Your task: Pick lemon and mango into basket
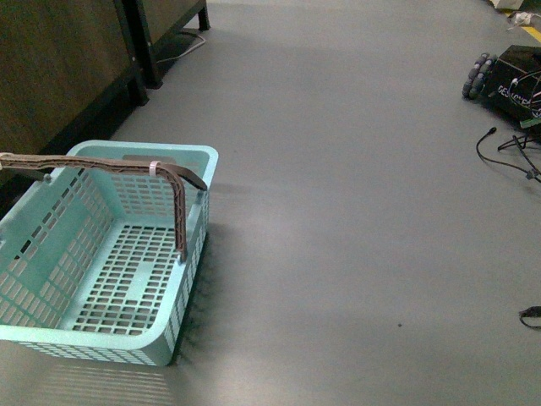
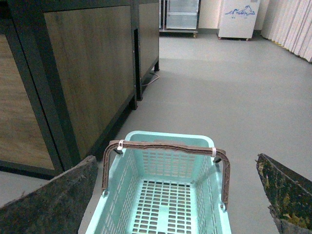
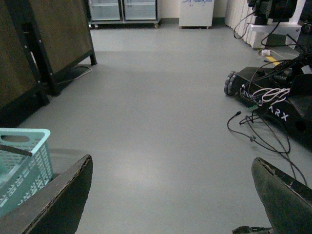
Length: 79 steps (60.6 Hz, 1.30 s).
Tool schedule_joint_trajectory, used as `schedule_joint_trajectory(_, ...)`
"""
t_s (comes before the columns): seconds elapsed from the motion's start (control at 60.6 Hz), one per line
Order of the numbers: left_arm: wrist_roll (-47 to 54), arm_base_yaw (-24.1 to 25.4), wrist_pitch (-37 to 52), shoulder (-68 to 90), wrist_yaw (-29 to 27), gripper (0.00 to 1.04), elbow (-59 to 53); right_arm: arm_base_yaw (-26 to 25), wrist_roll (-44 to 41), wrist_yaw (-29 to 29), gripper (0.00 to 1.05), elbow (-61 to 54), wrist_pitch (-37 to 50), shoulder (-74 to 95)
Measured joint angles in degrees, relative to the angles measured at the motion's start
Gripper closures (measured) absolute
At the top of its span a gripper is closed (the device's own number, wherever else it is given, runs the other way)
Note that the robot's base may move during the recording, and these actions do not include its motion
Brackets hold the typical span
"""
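Observation:
The pale mint-blue basket (image 1: 127, 254) stands empty on the grey floor at the lower left of the front view, its brown handle (image 1: 101, 166) raised. It also shows in the left wrist view (image 2: 163, 195) and at the edge of the right wrist view (image 3: 22, 161). My left gripper (image 2: 178, 195) is open and empty, held above the basket. My right gripper (image 3: 173, 195) is open and empty over bare floor to the right of the basket. The lemon and the mango are out of view. Neither arm shows in the front view.
A dark wooden cabinet (image 1: 59, 68) with black legs stands behind and left of the basket. A black wheeled robot base (image 1: 507, 80) with loose cables (image 1: 507, 152) lies at the far right. White fridges (image 2: 239, 19) stand far off.

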Motion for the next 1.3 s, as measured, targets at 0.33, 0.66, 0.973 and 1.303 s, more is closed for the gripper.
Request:
schedule_joint_trajectory(0.33,0.0,0.0,0.0,0.0,0.0,0.07,0.0,0.0,0.0,0.0,0.09,0.0,0.0,0.0)
schedule_joint_trajectory(0.66,-25.5,2.2,-13.5,36.0,1.9,0.07,11.5,0.0,0.0,0.0,0.09,0.0,0.0,0.0)
schedule_joint_trajectory(0.973,-40.5,7.0,25.9,80.2,2.3,0.07,21.9,0.0,0.0,0.0,0.09,0.0,0.0,0.0)
schedule_joint_trajectory(1.303,-62.0,4.6,35.3,110.5,-3.1,0.07,40.9,0.0,0.0,0.0,0.09,0.0,0.0,0.0)
